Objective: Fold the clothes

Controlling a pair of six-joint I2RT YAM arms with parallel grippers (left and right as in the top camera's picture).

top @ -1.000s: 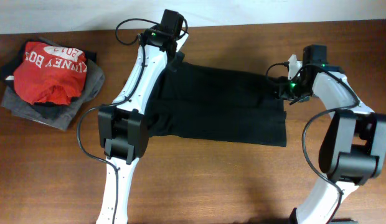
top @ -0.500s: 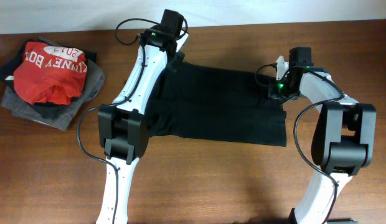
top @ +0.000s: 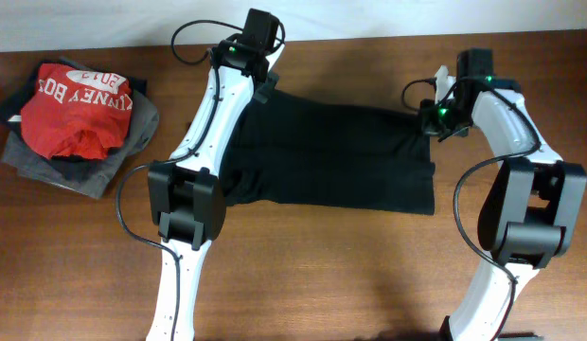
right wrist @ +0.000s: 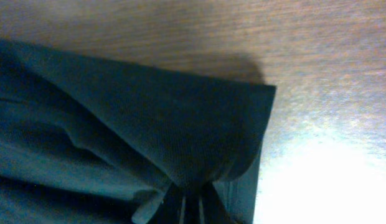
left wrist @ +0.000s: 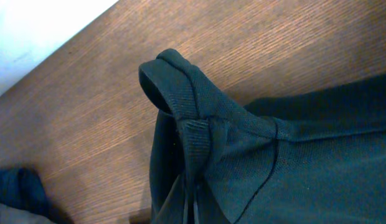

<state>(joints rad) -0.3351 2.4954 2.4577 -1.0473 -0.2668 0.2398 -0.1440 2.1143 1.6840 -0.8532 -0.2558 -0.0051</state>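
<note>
A black top (top: 331,156) lies spread across a wooden counter (top: 322,284), well to the right of a crumpled red T-shirt (top: 71,109) in the overhead view and about as far from the camera as that shirt. The top forms a rough rectangle of plain, soft, matte fabric. Shallow wrinkles run across it, and its near edge is uneven on the side toward the red T-shirt.

The left tool (top: 265,93) is clamped on the top's far corner on the red T-shirt's side. The left wrist view shows a ribbed, stitched edge (left wrist: 190,118) doubled over into a loop and gathered into the grip. The right tool (top: 429,118) is pinched shut on the far corner away from the red T-shirt, where the cloth draws into pleats (right wrist: 193,186) beneath a straight hem.

The red T-shirt, printed with white lettering, sits on top of a grey garment (top: 137,133). The counter is brown with a fine grain, and a patch of glare shows in the right wrist view. A white wall (top: 85,19) runs along the counter's far edge, behind the red T-shirt.
</note>
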